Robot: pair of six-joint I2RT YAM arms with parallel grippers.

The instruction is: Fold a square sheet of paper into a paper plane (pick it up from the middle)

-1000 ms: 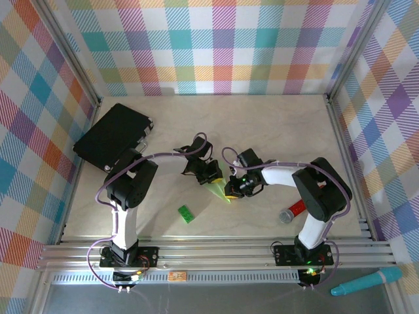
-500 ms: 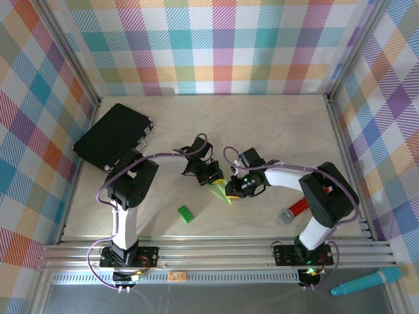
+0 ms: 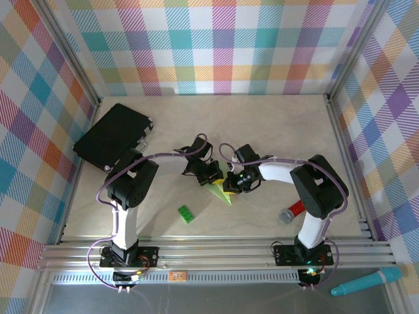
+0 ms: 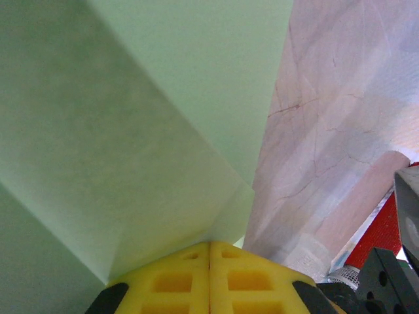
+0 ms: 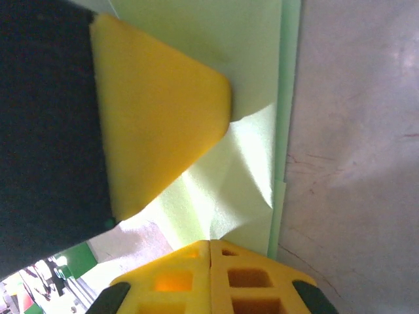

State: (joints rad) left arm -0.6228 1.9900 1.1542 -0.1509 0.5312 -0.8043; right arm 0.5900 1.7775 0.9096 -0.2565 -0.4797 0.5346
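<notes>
near the paper plane (image 3: pixel 219 193), green brick (image 3: pixel 186 214), red cylinder (image 3: pixel 294 210)

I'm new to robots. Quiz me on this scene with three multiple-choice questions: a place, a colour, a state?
1. The small bright-green toy brick lies: A nearer the arm bases than the folded pale-green paper; B by the back wall; C off the table.
2. The gripper pads are: A red; B blue; C yellow.
3. The left gripper is: A wide open; B shut; C holding the brick.
Answers: A, it sits below the paper in the top view; C, both wrist views show yellow; B, its pads meet flush.
</notes>
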